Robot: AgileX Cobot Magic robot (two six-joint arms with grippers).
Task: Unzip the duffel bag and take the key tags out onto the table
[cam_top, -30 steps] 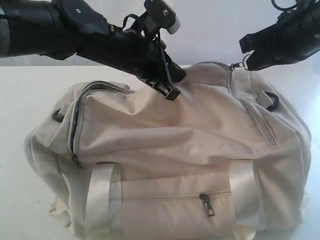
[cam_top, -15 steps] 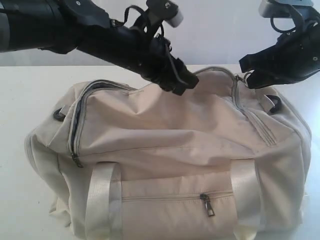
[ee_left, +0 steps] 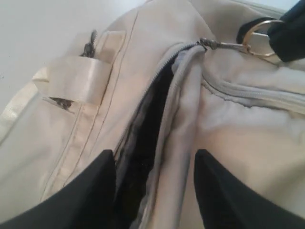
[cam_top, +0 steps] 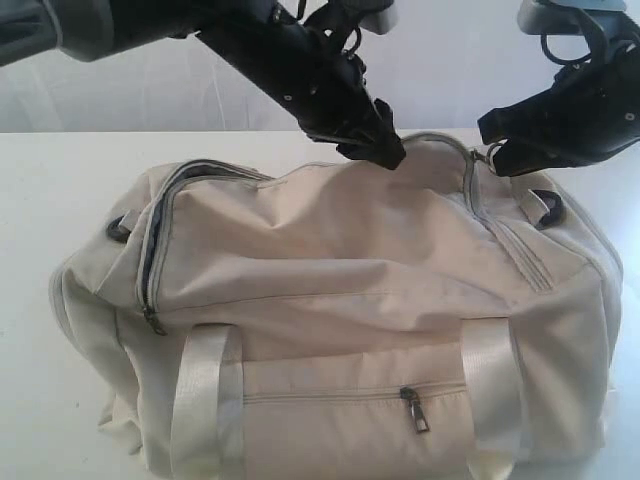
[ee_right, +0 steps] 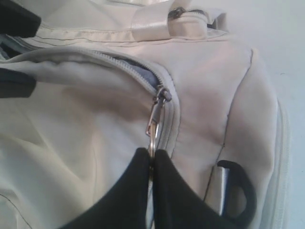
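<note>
Right fingers (ee_right: pixel 136 191), black, pressed together on the metal ring pull (ee_right: pixel 153 125) of the grey main zipper, at the right-hand end of the top of the large cream fabric duffel bag (cam_top: pixel 350 290). Judged purpose: to hold the slider and keep the seam taut. Left fingers (ee_left: pixel 93 191), black, spread wide with nothing between them, poised over the zipper gap with one on either side. Judged ready to reach in or widen the mouth. Bag sits on the plain white bench (cam_top: pixel 60 180); front pocket zipper (cam_top: pixel 412 408) closed. Left wrist view shows the main seam open, with dark grey lining (ee_left: pixel 143 143) exposed and the interior in shadow; in the exterior view that opening lies partly behind the top ridge. Right wrist view confirms the pinch on the ring, only a small glint in the exterior view. Small coloured plastic key tags: not visible in any view, none seen on the bench, presumably inside the bag.
</note>
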